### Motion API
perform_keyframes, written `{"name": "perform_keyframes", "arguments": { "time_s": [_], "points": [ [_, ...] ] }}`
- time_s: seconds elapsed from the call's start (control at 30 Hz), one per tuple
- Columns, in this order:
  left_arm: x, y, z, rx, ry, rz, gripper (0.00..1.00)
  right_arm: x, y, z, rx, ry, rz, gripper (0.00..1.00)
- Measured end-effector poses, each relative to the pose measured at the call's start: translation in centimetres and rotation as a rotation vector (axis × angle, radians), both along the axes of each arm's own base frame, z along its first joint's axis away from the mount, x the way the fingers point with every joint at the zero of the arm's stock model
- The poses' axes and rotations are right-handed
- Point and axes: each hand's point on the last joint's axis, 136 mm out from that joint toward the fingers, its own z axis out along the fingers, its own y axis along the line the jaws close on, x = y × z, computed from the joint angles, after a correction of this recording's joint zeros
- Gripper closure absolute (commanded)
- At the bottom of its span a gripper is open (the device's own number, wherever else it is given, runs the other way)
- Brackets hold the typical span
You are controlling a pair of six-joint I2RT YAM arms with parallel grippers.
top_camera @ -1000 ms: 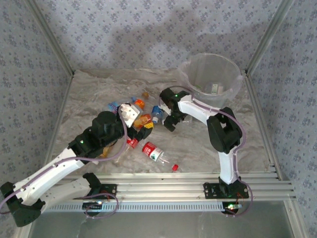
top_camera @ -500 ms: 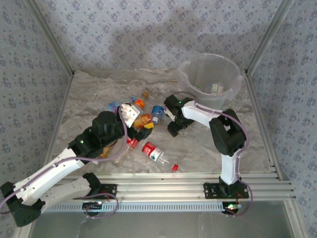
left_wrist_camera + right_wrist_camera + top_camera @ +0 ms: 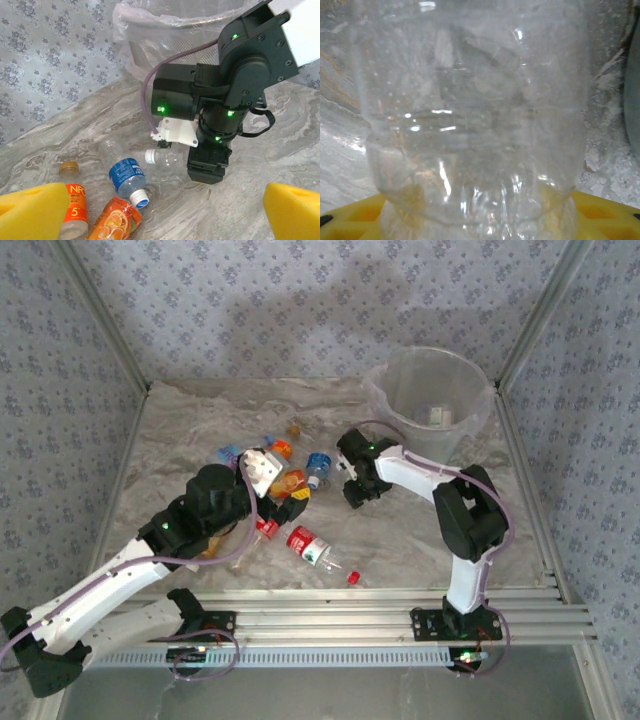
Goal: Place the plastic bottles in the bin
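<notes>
Right gripper (image 3: 352, 497) around clear plastic bottle (image 3: 470, 115), grip unclear, left gripper (image 3: 162, 207) yellow-padded, wide open, empty

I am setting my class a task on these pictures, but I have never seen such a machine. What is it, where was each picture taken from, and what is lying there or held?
These are two robot arms bolted at a table's edge. One picture looks down from above; the other two come from a camera on each wrist. Small plastic bottles lie scattered on the marbled table surface, meant for the large round translucent bin. The left end effector stands open and empty near the pile. The right end effector is down over a clear white-capped bottle, which sits between its fingers; whether it grips cannot be told.
</notes>
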Motion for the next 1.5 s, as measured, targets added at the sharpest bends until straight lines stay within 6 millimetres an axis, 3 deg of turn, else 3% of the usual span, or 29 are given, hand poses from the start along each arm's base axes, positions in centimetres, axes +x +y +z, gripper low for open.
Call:
{"name": "perform_keyframes", "arguments": {
  "time_s": [0.2, 0.5, 0.73, 0.9, 1.0, 1.13, 1.5],
  "points": [
    [-0.1, -0.1, 0.1, -0.003, 0.001, -0.007, 0.00, -0.1, 0.8, 3.0, 0.054, -0.079, 0.016, 0.40],
    [-0.6, 0.3, 1.0, -0.041, -0.026, -0.014, 0.00, -0.9, 4.2, 9.2, 0.211, -0.186, 0.091, 0.41],
    [-1.0, 0.4, 1.7, -0.068, -0.044, -0.028, 0.00, -0.5, 6.5, 16.3, 0.398, -0.292, 0.110, 0.41],
    [-1.1, 0.3, 1.7, -0.072, -0.045, -0.038, 0.00, -0.3, 6.8, 21.8, 0.524, -0.374, 0.078, 0.43],
    [-1.2, 0.2, 1.7, -0.072, -0.043, -0.044, 0.00, 0.9, 5.5, 25.1, 0.600, -0.433, 0.009, 0.43],
    [-1.7, -0.3, 1.5, -0.074, -0.034, -0.080, 0.00, 3.5, 1.9, 28.3, 0.670, -0.512, -0.150, 0.43],
    [-2.1, -1.4, -0.1, -0.043, 0.017, -0.141, 0.01, 9.1, -8.0, 31.4, 0.725, -0.614, -0.546, 0.45]
  ]
}}
